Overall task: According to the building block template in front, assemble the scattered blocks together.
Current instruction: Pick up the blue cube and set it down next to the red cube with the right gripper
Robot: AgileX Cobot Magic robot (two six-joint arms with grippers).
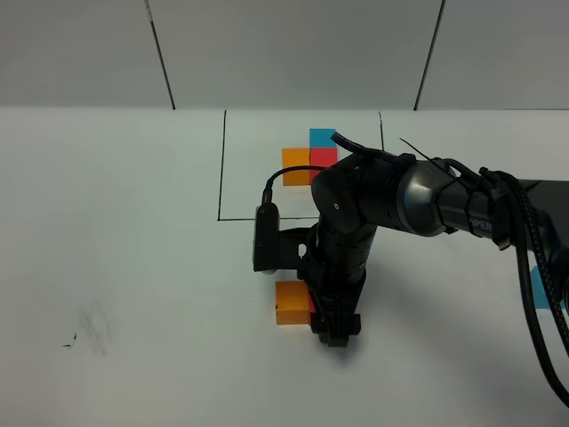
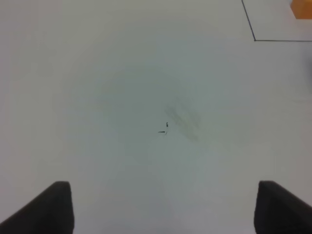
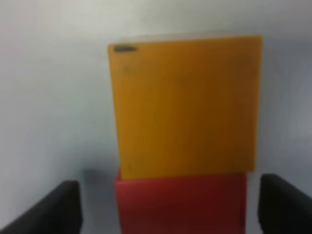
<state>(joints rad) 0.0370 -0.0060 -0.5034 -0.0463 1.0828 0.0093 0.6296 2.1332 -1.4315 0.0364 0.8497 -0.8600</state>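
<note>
The template is a black-lined square (image 1: 220, 169) at the back, holding an orange (image 1: 295, 166), a red (image 1: 325, 157) and a blue cube (image 1: 322, 136) in an L. A loose orange cube (image 1: 290, 302) sits in front of it, touching a loose red cube (image 1: 312, 306) that the right arm mostly hides. My right gripper (image 1: 332, 334) points down there. In the right wrist view it (image 3: 168, 207) is open, with the red cube (image 3: 180, 202) between its fingers and the orange cube (image 3: 185, 102) just beyond. A light blue cube (image 1: 537, 286) shows behind cables at the right. My left gripper (image 2: 163, 207) is open over bare table.
A grey smudge with small black marks (image 1: 92, 327) lies on the white table at the left, and it also shows in the left wrist view (image 2: 181, 119). The template's outline corner (image 2: 254, 39) and its orange cube (image 2: 302, 9) show at that view's edge. Black cables (image 1: 533, 267) hang at the right.
</note>
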